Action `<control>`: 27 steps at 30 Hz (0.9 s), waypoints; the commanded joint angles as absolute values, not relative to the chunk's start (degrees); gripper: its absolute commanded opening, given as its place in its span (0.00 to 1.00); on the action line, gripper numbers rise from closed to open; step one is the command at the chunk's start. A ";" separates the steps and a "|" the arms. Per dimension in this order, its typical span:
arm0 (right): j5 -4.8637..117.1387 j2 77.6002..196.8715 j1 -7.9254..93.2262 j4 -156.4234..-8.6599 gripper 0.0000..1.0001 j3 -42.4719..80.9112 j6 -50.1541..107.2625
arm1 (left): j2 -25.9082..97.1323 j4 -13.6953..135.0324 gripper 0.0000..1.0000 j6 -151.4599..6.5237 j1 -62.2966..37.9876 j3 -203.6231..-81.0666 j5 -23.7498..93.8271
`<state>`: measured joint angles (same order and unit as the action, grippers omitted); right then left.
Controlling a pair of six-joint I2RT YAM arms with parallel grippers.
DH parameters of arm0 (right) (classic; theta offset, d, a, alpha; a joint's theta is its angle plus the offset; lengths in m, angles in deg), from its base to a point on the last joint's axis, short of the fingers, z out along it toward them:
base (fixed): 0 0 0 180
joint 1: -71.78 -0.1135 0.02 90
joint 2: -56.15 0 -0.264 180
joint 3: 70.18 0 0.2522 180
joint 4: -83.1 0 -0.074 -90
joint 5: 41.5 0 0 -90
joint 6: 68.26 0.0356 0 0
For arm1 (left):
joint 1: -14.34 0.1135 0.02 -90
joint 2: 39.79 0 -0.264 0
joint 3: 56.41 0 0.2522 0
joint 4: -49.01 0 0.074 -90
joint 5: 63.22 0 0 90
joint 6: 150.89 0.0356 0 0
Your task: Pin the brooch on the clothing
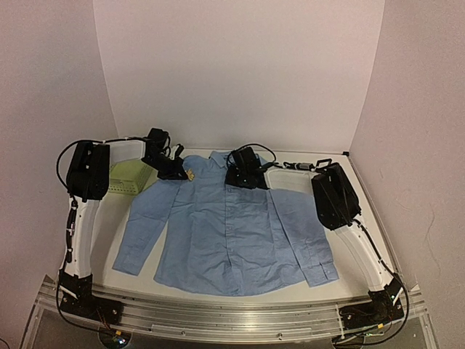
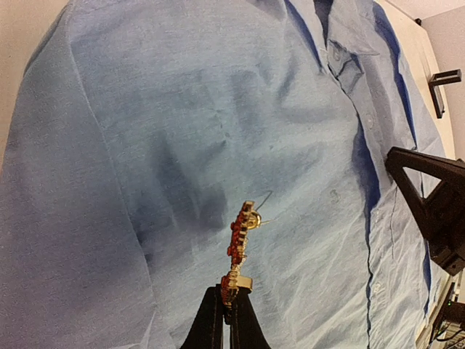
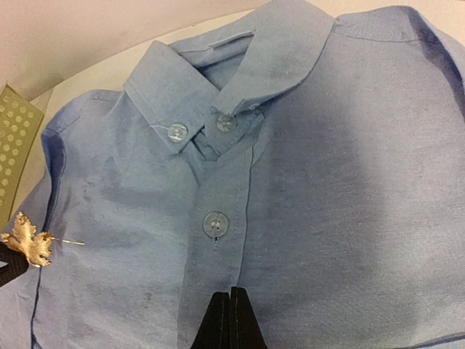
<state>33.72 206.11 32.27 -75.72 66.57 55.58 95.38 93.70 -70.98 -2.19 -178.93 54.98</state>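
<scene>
The light blue shirt (image 1: 232, 233) lies flat on the table, front up, collar at the back. My left gripper (image 1: 179, 171) is over its left shoulder and is shut on the brooch (image 1: 189, 174). In the left wrist view the fingertips (image 2: 218, 302) clamp the lower end of the orange-red and gold leaf brooch (image 2: 240, 236), held a little above the shirt (image 2: 182, 109) with its thin pin sticking out toward the fabric. My right gripper (image 1: 244, 179) is shut, with its tips (image 3: 231, 299) on the button placket of the shirt (image 3: 349, 182) below the collar. The brooch (image 3: 27, 243) also shows in the right wrist view.
A pale green basket (image 1: 131, 177) stands at the back left beside the shirt's shoulder; it also shows in the right wrist view (image 3: 10, 145). A small black object (image 1: 320, 164) and cables lie at the back right. Walls close in the table on three sides.
</scene>
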 commanded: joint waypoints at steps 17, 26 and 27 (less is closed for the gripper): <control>38.34 197.65 32.57 -82.56 0.00 61.41 60.39 | 95.58 92.71 0.00 -73.75 -1.46 -179.30 59.92; 41.32 197.32 32.57 -85.25 0.00 60.47 61.89 | 96.60 93.48 0.00 -72.60 -2.37 -178.20 59.50; 41.37 197.24 32.56 -85.41 0.00 60.26 61.88 | 96.81 93.53 0.00 -72.75 -2.37 -178.21 59.73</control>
<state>39.33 202.15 32.64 -82.01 61.02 60.73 95.54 93.74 -72.91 -1.77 -177.70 58.71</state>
